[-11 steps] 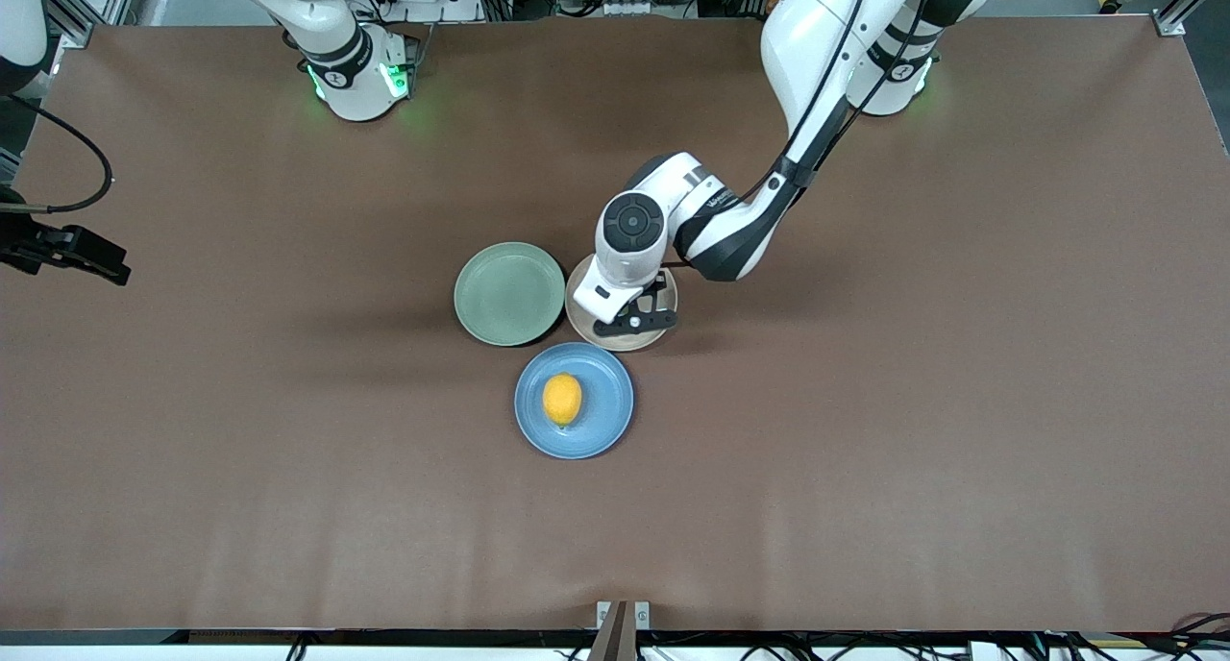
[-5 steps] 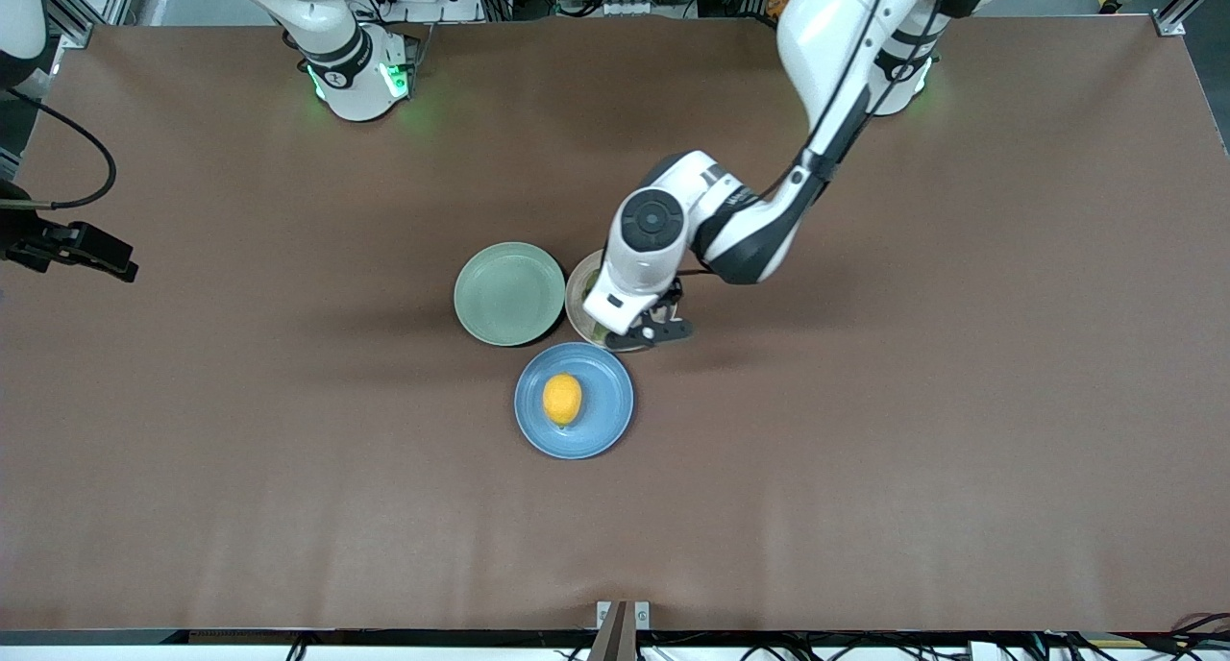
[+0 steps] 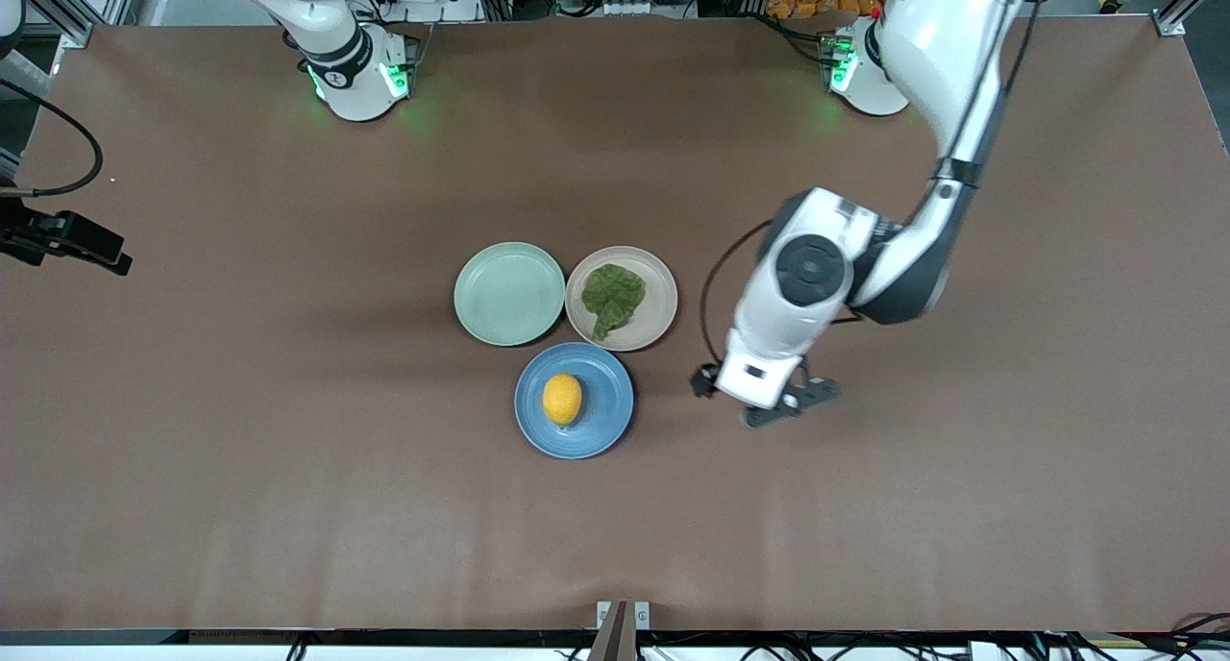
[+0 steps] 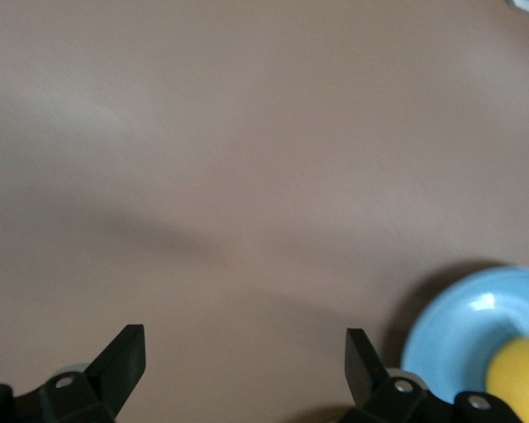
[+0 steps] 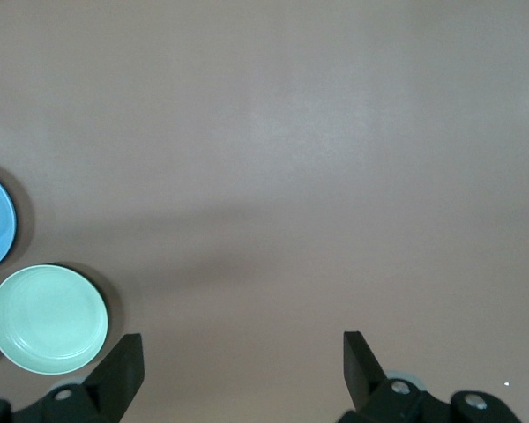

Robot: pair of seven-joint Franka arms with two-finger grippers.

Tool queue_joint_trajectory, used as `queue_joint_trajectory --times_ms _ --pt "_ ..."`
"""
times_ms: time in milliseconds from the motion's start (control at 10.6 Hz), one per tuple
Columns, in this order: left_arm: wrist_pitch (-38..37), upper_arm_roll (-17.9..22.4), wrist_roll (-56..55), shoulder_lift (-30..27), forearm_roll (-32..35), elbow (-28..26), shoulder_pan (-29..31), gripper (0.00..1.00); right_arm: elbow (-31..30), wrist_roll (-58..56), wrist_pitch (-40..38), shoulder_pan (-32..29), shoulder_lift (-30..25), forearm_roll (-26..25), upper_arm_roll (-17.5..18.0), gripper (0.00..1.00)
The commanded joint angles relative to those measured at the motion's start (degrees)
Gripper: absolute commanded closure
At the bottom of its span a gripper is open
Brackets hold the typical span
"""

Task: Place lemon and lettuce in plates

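Observation:
The yellow lemon [image 3: 562,399] lies on the blue plate [image 3: 605,392]. The dark green lettuce [image 3: 612,298] lies on the beige plate [image 3: 659,284], which is beside the blue plate and farther from the front camera. My left gripper [image 3: 792,403] is open and empty over bare table, toward the left arm's end from the blue plate. In the left wrist view, the gripper [image 4: 245,352] shows the blue plate [image 4: 463,330] and lemon [image 4: 522,377] at the edge. My right gripper [image 3: 101,252] waits open over the table's right-arm end; it also shows in the right wrist view [image 5: 243,357].
A pale mint-green plate [image 3: 509,293] stands empty beside the beige plate, toward the right arm's end; it also shows in the right wrist view [image 5: 46,319]. The three plates touch or nearly touch at mid-table. Brown table surface [image 3: 288,507] lies all around them.
My left gripper has left the beige plate and swung toward the left arm's end, and the lettuce now lies uncovered on that plate. The right arm has hardly moved.

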Motion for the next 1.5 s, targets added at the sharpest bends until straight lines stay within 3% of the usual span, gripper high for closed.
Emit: queue_joint_trajectory --times_ms 0,188,470,1034,1409 --pt "-3.46 -0.45 5.53 -3.01 1.19 -1.05 5.08 0.00 0.82 -0.65 -1.14 -0.25 -0.05 0.98 -0.13 0.00" --pt "-4.97 -0.63 9.85 -3.81 1.19 -1.23 9.75 0.00 0.82 -0.82 -1.14 -0.25 -0.05 1.16 -0.13 0.00" --pt "-7.69 -0.46 13.71 -6.86 0.76 -3.93 11.53 0.00 0.82 -0.82 -1.32 -0.25 -0.05 1.95 -0.13 0.00" --pt "-8.14 -0.02 27.88 -25.49 -4.08 -24.58 18.20 0.00 0.73 -0.73 -1.93 -0.25 -0.05 1.86 -0.13 0.00" --pt "-9.28 -0.02 27.80 -33.32 -5.84 -26.28 19.09 0.00 0.73 -0.73 -1.93 -0.25 -0.13 1.86 -0.13 0.00"
